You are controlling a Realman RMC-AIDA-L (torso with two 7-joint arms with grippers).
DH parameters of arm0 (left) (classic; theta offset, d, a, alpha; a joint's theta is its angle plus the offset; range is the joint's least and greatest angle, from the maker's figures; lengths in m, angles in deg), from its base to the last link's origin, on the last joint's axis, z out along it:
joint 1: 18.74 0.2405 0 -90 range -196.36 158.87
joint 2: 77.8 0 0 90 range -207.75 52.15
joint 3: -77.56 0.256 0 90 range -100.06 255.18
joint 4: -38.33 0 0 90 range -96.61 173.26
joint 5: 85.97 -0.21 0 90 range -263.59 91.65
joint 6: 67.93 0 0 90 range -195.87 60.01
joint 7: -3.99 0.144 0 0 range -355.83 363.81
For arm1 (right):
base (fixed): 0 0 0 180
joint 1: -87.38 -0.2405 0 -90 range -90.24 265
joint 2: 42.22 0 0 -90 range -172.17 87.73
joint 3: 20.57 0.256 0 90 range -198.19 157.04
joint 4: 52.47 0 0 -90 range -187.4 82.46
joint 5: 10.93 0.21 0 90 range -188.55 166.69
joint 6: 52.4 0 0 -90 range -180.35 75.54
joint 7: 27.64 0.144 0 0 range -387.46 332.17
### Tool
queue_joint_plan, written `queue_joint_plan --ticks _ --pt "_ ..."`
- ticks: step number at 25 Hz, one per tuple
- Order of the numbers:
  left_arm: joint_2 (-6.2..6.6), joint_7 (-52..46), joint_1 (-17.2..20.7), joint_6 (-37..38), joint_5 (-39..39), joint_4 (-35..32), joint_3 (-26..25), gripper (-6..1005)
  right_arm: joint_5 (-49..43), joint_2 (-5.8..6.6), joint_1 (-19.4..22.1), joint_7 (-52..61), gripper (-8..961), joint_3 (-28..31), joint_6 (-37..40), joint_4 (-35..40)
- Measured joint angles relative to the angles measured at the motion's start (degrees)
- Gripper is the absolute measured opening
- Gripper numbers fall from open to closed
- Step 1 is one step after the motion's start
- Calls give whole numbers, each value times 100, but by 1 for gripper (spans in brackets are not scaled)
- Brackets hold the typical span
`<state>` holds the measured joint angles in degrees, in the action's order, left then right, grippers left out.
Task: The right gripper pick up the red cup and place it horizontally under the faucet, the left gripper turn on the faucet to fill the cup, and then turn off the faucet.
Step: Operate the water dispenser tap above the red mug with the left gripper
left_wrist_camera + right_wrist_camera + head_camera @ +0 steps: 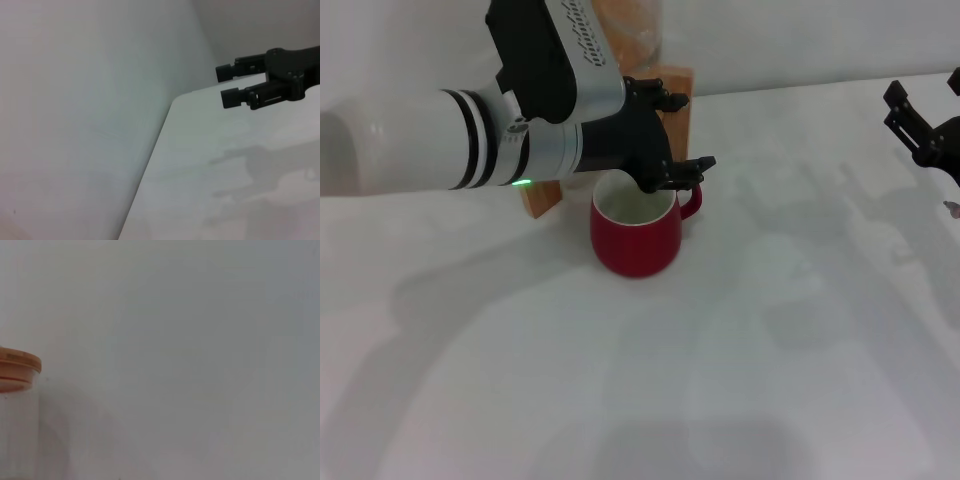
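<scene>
1. The left gripper (pixel 670 150) hovers over the red cup (pixel 636 232), fingers apart, holding nothing; the faucet is probably hidden behind it.
2. The right gripper (pixel 918 122) waits well apart, fully open.
3. Risk: a blind lever reach could knock the cup.

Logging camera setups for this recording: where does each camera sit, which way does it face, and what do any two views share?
Head view: on the robot's head, looking forward and down at the table; shows the left end effector over the red cup and the right end effector parked far right.
Left wrist view: on the left arm, facing across the table edge; shows the right end effector, also in the head view.
Right wrist view: on the right arm, facing the wall; shows only a wooden-lidded jar.
</scene>
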<state>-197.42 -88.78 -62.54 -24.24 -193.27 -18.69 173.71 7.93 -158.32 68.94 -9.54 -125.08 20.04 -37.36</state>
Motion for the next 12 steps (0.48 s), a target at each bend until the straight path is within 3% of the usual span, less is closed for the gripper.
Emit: queue_joint_plan --ticks 12 --pt "0 31 -129 -48 0 166 -24 761 10 -1 8 0 843 0 0 -8"
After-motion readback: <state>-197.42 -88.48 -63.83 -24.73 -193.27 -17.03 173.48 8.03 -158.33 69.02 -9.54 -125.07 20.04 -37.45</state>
